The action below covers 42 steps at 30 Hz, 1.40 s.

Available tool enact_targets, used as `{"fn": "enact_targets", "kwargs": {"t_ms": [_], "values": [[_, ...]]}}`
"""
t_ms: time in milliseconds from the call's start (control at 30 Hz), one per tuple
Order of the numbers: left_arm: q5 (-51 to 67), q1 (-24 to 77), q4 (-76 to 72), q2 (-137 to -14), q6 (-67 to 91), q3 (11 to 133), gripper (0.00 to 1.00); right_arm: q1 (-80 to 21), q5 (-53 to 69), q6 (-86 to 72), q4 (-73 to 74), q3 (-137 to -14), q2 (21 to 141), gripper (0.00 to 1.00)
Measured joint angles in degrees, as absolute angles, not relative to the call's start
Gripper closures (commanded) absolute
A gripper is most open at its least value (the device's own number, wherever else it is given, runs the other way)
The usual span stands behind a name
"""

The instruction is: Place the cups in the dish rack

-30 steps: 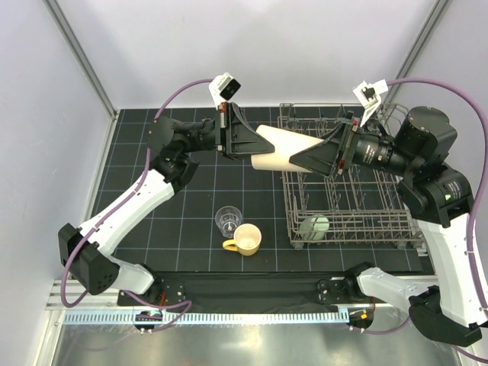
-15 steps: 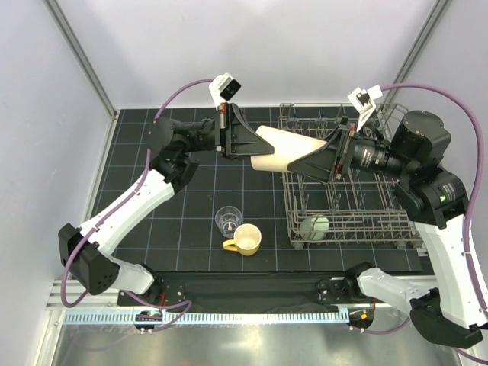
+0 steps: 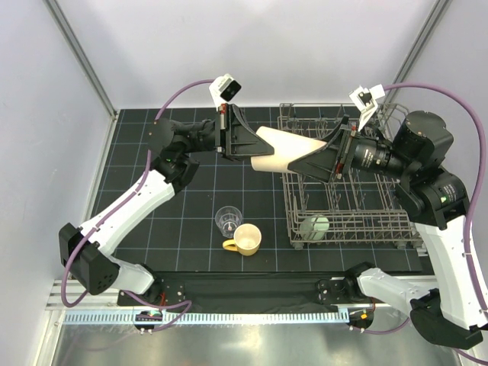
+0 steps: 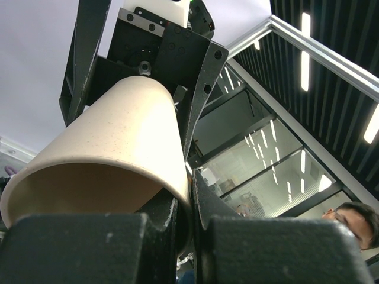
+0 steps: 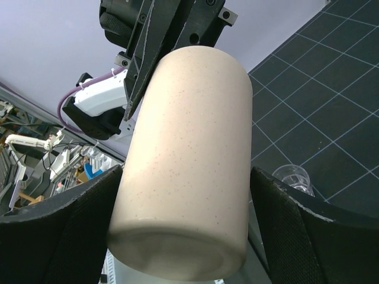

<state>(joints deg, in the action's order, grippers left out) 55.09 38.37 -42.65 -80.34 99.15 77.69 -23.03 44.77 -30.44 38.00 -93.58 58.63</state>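
Note:
The tan tumbler (image 3: 284, 148) hangs level in the air between both arms, left of the dish rack (image 3: 352, 215). My left gripper (image 3: 253, 146) is shut on the tumbler's rim wall (image 4: 177, 177), one finger inside the mouth and one outside. Around its base end my right gripper (image 5: 186, 173) stands open, with its pads (image 5: 308, 231) on either side of the tumbler (image 5: 189, 148) and a gap showing. A pale green cup (image 3: 316, 226) lies in the rack's near corner. On the mat stand a clear glass (image 3: 227, 218) and a yellow mug (image 3: 245, 239).
The rack's upright tines and raised wire sides sit directly under my right arm. The clear glass (image 5: 293, 177) shows to the right of the tumbler in the right wrist view. A grey wall runs behind the black gridded mat (image 3: 191, 191).
My right gripper's jaws have spread wider around the tumbler's base end. The left gripper and the tumbler have stayed where they were.

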Motion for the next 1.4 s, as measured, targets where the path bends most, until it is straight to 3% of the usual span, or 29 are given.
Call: {"fn": "enact_targets", "kwargs": {"t_ms": [133, 167, 233, 267, 300, 333, 367, 400, 467, 500, 633, 833, 1133, 1400], "values": [[55.09, 38.37, -42.68, -80.34, 99.31, 77.69, 0.99, -23.03, 44.77, -30.46, 37.80, -93.60, 58.63, 0.27], [55.05, 38.37, -42.76, -80.34, 99.48, 77.69, 0.99, -23.00, 44.80, -30.50, 37.82, -93.60, 58.63, 0.37], [54.96, 38.35, -42.98, -80.34, 99.70, 77.69, 1.00, -23.00, 44.66, -30.46, 38.02, -93.60, 58.65, 0.48], [54.87, 38.35, -43.03, -80.34, 99.74, 77.69, 0.99, -23.00, 44.53, -30.46, 38.17, -93.60, 58.67, 0.61], [54.87, 38.35, -42.96, -80.34, 99.85, 77.69, 0.94, -23.00, 44.53, -30.37, 38.24, -93.62, 58.76, 0.70], [54.92, 38.33, -43.00, -80.40, 99.96, 77.69, 0.86, -23.00, 44.51, -30.37, 38.41, -93.71, 58.87, 0.85], [54.98, 38.22, -42.96, -80.47, 99.96, 77.69, 0.68, -23.00, 44.51, -30.37, 38.70, -93.86, 59.02, 0.93], [54.96, 38.17, -43.07, -80.55, 99.88, 77.69, 0.60, -23.00, 44.51, -30.20, 39.16, -94.17, 59.27, 0.96], [55.05, 37.98, -43.05, -80.77, 100.29, 77.67, 0.38, -23.00, 44.40, -29.87, 40.25, -94.65, 59.70, 0.96], [55.11, 37.74, -43.11, -80.90, 100.40, 77.58, 0.32, -23.00, 44.14, -29.61, 41.08, -94.87, 59.94, 0.96], [55.13, 35.33, -43.03, -80.79, 100.57, 76.29, 0.21, -22.81, 42.46, -28.29, 44.91, -95.11, 60.20, 0.96], [55.02, 28.58, -33.80, -78.06, 95.79, 72.49, 0.22, -22.31, 37.74, -25.80, 51.92, -96.90, 60.31, 0.96], [45.65, 22.41, 12.49, -74.04, 68.01, 78.43, 0.27, -19.97, 12.80, -20.82, 71.90, -109.65, 69.69, 0.96], [35.64, 22.41, 38.65, -77.14, 51.99, 85.86, 0.22, -9.28, -1.96, -20.01, 75.88, -97.08, 75.48, 0.96]]}}
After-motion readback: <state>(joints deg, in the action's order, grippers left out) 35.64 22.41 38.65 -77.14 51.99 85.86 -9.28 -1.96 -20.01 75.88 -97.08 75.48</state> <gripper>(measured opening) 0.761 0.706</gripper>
